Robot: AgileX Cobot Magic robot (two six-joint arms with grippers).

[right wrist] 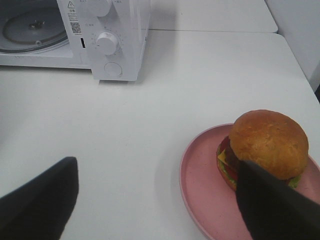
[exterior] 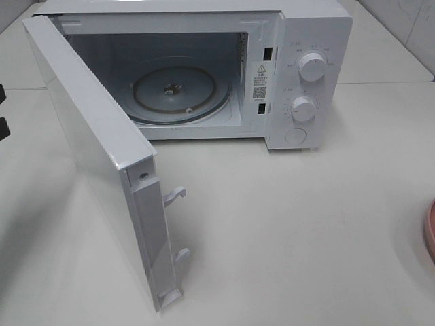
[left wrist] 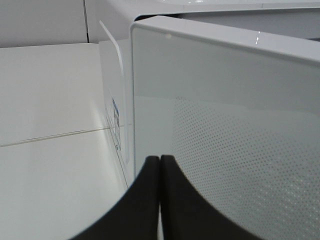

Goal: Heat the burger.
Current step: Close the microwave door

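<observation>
The burger (right wrist: 267,142), with its golden-brown bun, sits on a round pink plate (right wrist: 200,170) in the right wrist view. My right gripper (right wrist: 157,164) is open and empty. One dark finger (right wrist: 275,205) overlaps the burger's near side and the other finger (right wrist: 42,200) is far off over bare table. In the high view only the plate's rim (exterior: 430,231) shows at the right edge; the burger is out of that view. The white microwave (exterior: 299,75) stands with its door (exterior: 102,163) swung wide open. My left gripper (left wrist: 160,162) is shut and empty, close to the door's outer face (left wrist: 225,125).
Inside the microwave lies a bare glass turntable (exterior: 180,92). Two white knobs (exterior: 312,66) and a round button are on its right panel. The open door juts toward the table's front left. White table (exterior: 292,238) stretches between the microwave and the plate.
</observation>
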